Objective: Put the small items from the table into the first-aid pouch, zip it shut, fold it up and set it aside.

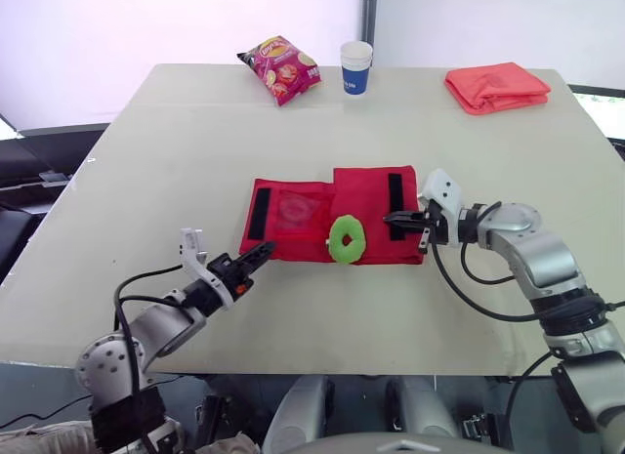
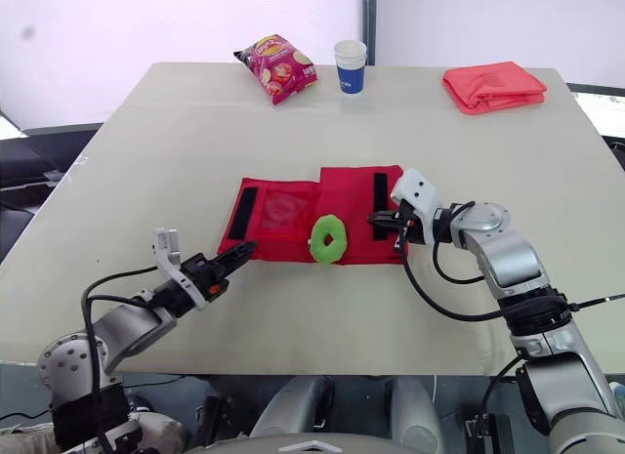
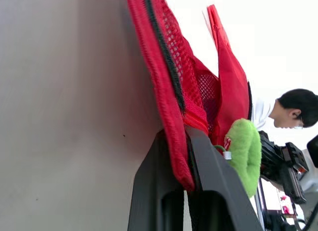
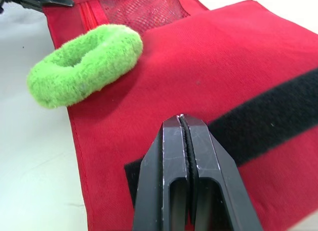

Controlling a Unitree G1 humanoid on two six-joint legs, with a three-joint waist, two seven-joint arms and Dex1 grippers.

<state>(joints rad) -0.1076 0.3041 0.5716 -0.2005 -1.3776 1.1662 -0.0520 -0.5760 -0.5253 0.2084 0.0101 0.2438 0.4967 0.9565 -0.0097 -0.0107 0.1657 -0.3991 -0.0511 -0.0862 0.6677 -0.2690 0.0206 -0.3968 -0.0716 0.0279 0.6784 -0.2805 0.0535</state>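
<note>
A pale table (image 1: 146, 308) stands before a bright white wall, and the red first-aid pouch (image 1: 371, 195) lies opened flat in the middle of it. The left gripper (image 1: 262, 249) has its two fingers clamped on the pouch's hem at the near corner of the mesh-pocket panel (image 1: 298, 212); the left wrist view shows the red edge caught between them. Just beyond that gripper's tips, along the same near hem, a fluffy green ring (image 1: 347, 239) rests on top of the fabric, not inside any pocket.

The right gripper (image 4: 182, 119) comes in from the other side with its fingers pressed together on nothing, their tips over the black hook-and-loop strip (image 4: 278, 116) of the plain panel. Whether they touch it, I cannot tell. The ring lies near, ahead of those tips and a little to one side.

The likely trouble is the ring. It sits loose at the hem, so any lift or tug from the left gripper could roll it off onto the table. If the right gripper pushes in with fingers together, it may shove the ring or snag the strip and drag the panel.

Well beyond both grippers, at the table's far edge, lie a chip bag (image 1: 281, 68), a paper cup (image 1: 356, 66) and a folded coral cloth (image 1: 496, 87). A person (image 3: 293, 109) is behind.
</note>
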